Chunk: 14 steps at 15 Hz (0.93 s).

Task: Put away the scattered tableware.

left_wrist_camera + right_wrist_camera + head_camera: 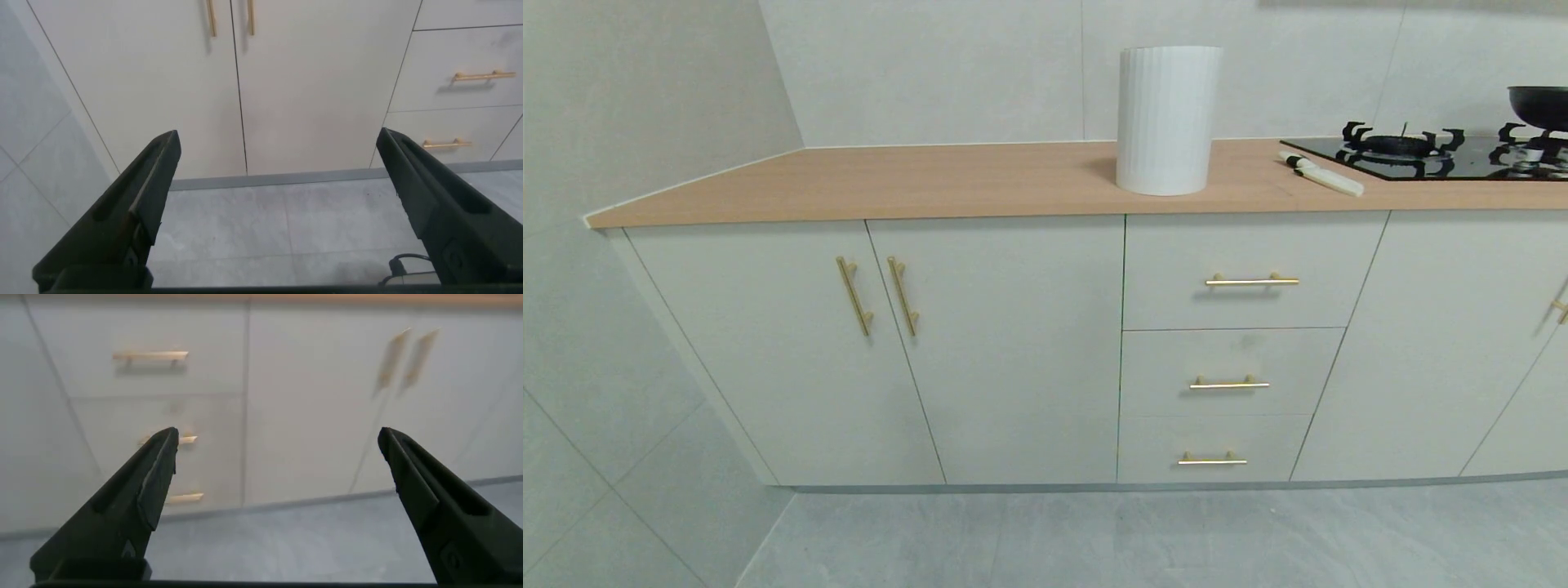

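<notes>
A white knife-like utensil [1321, 174] lies on the wooden countertop [947, 180], just left of the black gas hob [1437, 157]. A tall white ribbed container [1166, 119] stands upright on the counter near its middle. My left gripper [278, 143] is open and held low, facing the cabinet doors and the floor, with nothing between its fingers. My right gripper [278, 441] is also open and empty, pointed at the drawer stack [155, 400] and the cabinet doors beside it.
Below the counter are two cabinet doors with gold handles [878, 294] and three drawers [1241, 282]. A black pan [1539, 102] sits on the hob at the far right. A tiled wall closes the left side. The grey floor [1160, 539] lies in front.
</notes>
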Available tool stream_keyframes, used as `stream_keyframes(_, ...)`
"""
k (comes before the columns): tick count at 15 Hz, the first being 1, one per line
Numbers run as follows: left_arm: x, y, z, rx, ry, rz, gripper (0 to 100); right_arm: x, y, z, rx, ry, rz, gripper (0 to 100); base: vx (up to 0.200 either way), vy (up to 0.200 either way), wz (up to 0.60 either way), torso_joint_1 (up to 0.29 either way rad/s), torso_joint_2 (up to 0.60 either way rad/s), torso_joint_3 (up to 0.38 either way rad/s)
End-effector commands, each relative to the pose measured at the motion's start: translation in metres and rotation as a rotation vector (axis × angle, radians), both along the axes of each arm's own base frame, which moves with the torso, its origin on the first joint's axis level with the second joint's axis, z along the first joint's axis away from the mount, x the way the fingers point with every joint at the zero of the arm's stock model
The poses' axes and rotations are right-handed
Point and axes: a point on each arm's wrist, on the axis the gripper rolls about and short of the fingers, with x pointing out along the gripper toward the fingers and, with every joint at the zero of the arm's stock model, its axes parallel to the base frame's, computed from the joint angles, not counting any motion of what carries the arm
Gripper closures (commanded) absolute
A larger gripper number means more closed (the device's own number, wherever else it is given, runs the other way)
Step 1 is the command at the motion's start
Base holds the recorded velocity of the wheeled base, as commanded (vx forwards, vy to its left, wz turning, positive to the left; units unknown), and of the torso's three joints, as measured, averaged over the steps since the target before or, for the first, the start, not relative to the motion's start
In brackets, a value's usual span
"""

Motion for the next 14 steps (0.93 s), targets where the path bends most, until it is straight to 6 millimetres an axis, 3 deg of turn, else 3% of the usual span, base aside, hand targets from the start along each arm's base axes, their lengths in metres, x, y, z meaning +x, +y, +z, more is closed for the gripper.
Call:
stream_keyframes(1, 0.0, 0.0, 0.0, 0.0, 0.0, 0.0, 0, -0.024, 0.004, -0.017, -0.018, -0.096, 0.012, 0, 0.0, 0.0, 0.0, 0.0, 0.0, 0.0)
stream_keyframes(5, 0.0, 0.0, 0.0, 0.0, 0.002, 0.0, 0, -0.006, 0.008, -0.04, 0.011, -0.013, 0.174, 0, 0.0, 0.0, 0.0, 0.0, 0.0, 0.0)
stream_keyframes(8, 0.0, 0.0, 0.0, 0.0, 0.0, -0.001, 0, 0.021, 0.009, -0.087, 0.088, 0.115, 0.255, 0, 0.0, 0.0, 0.0, 0.0, 0.0, 0.0)
stream_keyframes(10, 0.0, 0.0, 0.0, 0.0, 0.0, 0.0, 0, 0.033, 0.01, -0.106, 0.081, 0.099, 0.287, 0, 0.0, 0.0, 0.0, 0.0, 0.0, 0.0)
stream_keyframes(14, 0.0, 0.0, 0.0, 0.0, 0.0, 0.0, 0, 0.035, 0.011, -0.112, 0.094, 0.118, 0.342, 0, 0.0, 0.0, 0.0, 0.0, 0.0, 0.0)
